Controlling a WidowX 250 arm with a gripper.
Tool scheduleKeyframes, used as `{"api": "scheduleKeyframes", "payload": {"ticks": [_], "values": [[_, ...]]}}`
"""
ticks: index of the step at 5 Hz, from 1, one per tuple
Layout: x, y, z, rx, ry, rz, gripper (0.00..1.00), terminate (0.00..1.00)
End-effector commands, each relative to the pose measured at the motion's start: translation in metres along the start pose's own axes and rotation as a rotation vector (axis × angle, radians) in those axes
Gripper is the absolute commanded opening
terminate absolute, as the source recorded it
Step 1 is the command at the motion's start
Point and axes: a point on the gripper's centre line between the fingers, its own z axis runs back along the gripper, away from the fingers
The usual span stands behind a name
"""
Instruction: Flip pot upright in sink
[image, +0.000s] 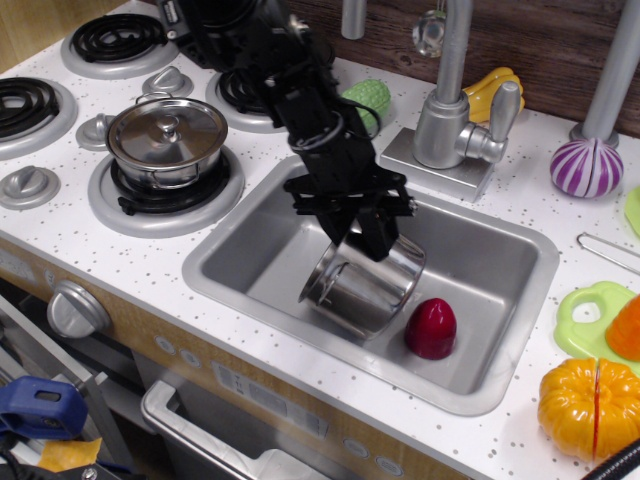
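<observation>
The shiny lidless steel pot (362, 284) lies tilted on its side in the sink (500, 258), its open mouth facing front left and its base up toward the back right. A thin wire loop handle shows near the rim on the left. My black gripper (362, 230) reaches down from the upper left and its fingers clamp the pot's upper edge at the open end. The pot seems to rest partly on the sink floor.
A dark red toy vegetable (432, 327) lies in the sink just right of the pot. The faucet (455, 110) stands behind the sink. A lidded steel pot (167, 138) sits on the stove burner at left. Toy vegetables lie on the counter at right.
</observation>
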Motion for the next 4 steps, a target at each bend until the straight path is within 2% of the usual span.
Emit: {"api": "scheduleKeyframes", "payload": {"ticks": [1, 3, 4], "values": [[0.0076, -0.0041, 0.0112, 0.287, -0.082, -0.077, 0.0, 0.0], [0.0108, 0.0004, 0.0123, 0.378, -0.043, -0.123, 0.0, 0.0], [0.0111, -0.0026, 0.015, 0.386, -0.025, -0.111, 0.0, 0.0]]}}
